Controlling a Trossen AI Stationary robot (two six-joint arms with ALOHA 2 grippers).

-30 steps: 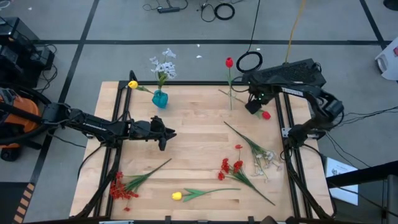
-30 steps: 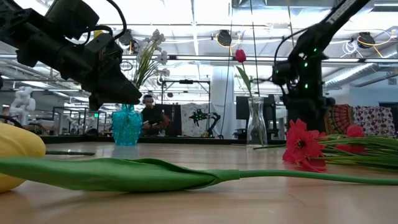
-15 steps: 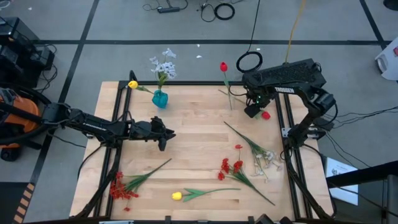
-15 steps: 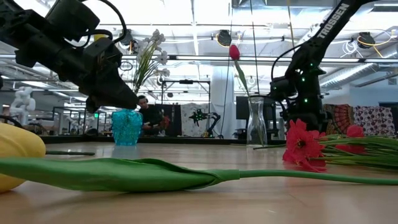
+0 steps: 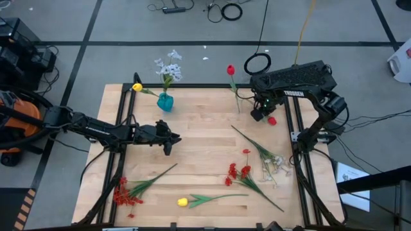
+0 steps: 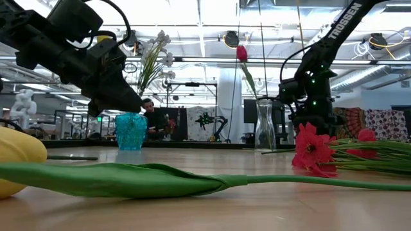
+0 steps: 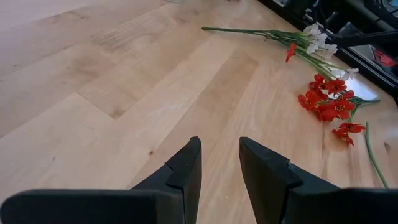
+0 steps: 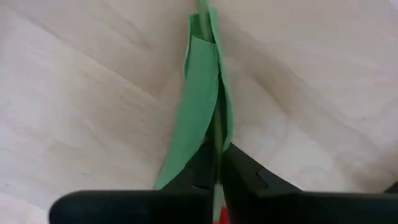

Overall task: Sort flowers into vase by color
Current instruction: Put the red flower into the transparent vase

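**Right gripper closed on a red tulip stem at the back-right of the table**

High view: The right gripper (image 5: 258,114) is low over the table's (image 5: 199,122) back-right area, beside a red tulip (image 5: 272,120) lying there. A clear vase (image 5: 239,102) just beside it holds one red tulip already; a blue vase (image 5: 165,102) at the back left holds pale white-blue blooms, with a yellow flower (image 5: 137,87) lying near it. The left gripper (image 5: 168,138) waits over the table's left-centre. More flowers lie toward the front: red sprays (image 5: 239,171), a white spray (image 5: 124,192) and a yellow tulip (image 5: 183,202).

Low view: The right arm (image 6: 311,77) stands just beside the clear vase. The yellow tulip's stem fills the foreground.

Left wrist view: The left gripper's fingers (image 7: 186,168) are slightly parted, holding nothing, above bare wood.

Right wrist view: The fingers (image 8: 245,171) are pressed together on a green stem and its leaf (image 8: 196,112), flat on the wood.

Assessment: The step in hand is grasping a red tulip for the clear vase. The next move appears to call for lifting it, turning the stem downward and guiding it into the narrow mouth without knocking the vase.
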